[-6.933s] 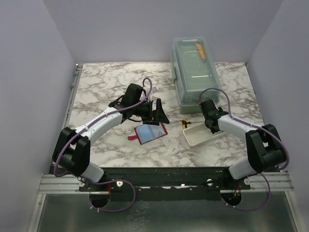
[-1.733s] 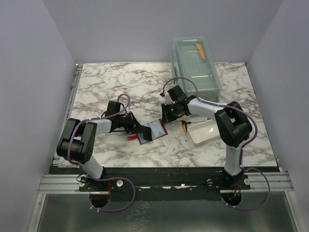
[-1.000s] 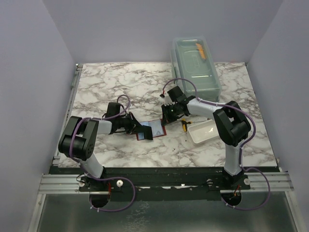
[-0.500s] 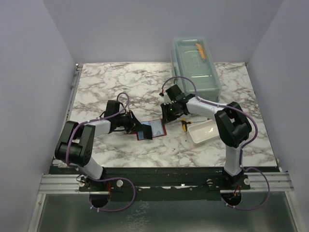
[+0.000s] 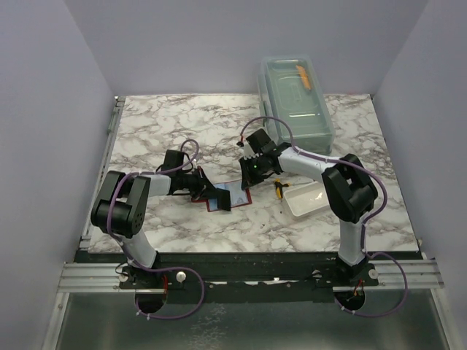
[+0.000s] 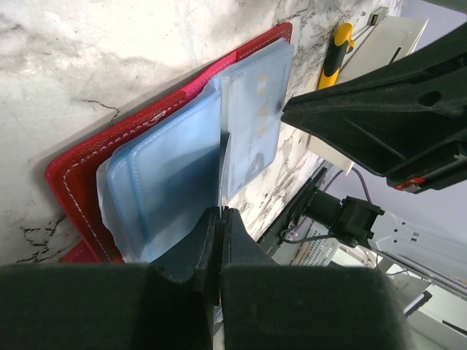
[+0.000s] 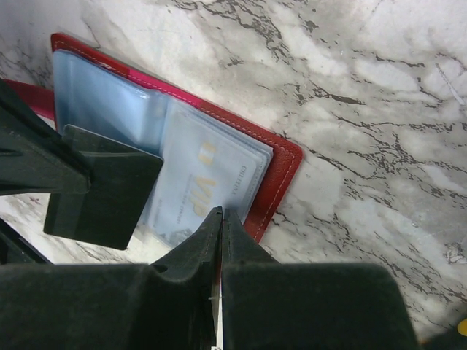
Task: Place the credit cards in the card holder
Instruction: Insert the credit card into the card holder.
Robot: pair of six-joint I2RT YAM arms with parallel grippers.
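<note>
Where the card holder [image 6: 76, 171] lies open and flat on the marble table [image 7: 379, 109], it sits directly ahead of both sets of fingertips, between the two grippers.

- Left gripper [image 6: 220, 213]: fingers pressed together on the black credit card, which stands up edge-on from the tips. The red cover spreads beyond and to the side of these fingers.
- Right gripper [image 7: 221, 215]: fingers drawn close, no gap showing. Its tips meet the near edge of the holder's clear sleeve; whether they pinch it cannot be told.
- Credit card: black, held in the left gripper over the open holder.
- Yellow-handled tool [image 6: 334, 57]: on the table beyond the right fingers, apart from the holder.
- White tray [image 6: 390, 36]: just past the tool.
- Clear plastic box [image 5: 295, 102]: well apart from both grippers, at the table's far edge.
</note>
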